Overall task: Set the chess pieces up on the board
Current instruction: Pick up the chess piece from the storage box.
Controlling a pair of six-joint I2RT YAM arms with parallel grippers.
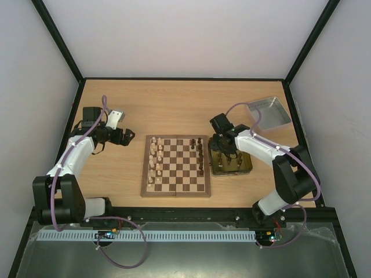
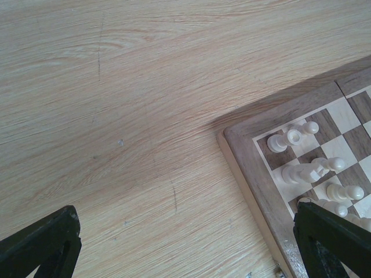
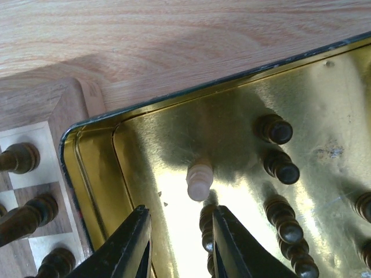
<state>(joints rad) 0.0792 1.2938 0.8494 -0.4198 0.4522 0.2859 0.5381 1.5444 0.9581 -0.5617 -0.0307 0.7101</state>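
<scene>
The board [image 1: 177, 167] lies mid-table, with cream chess pieces [image 1: 155, 157] in its left columns and dark ones [image 1: 200, 152] in its right columns. My right gripper [image 1: 224, 152] hovers over the gold tin [image 1: 246, 168]. In the right wrist view it [image 3: 177, 246] is open above the tin floor [image 3: 151, 133]. A cream piece [image 3: 199, 180] stands just ahead of the fingertips. A dark piece [image 3: 207, 227] sits against the inner side of the right finger [image 3: 235, 249]. My left gripper [image 1: 128, 138] is wide open and empty over bare table left of the board; the left wrist view [image 2: 185, 255] shows the board corner [image 2: 249, 156] and cream pieces [image 2: 290, 139].
Several more dark pieces [image 3: 282, 168] stand in the tin. A silver-grey metal tray [image 1: 268, 112] lies at the back right. Dark pieces [image 3: 20, 157] on the board edge stand just left of the tin. Walls enclose the table on three sides.
</scene>
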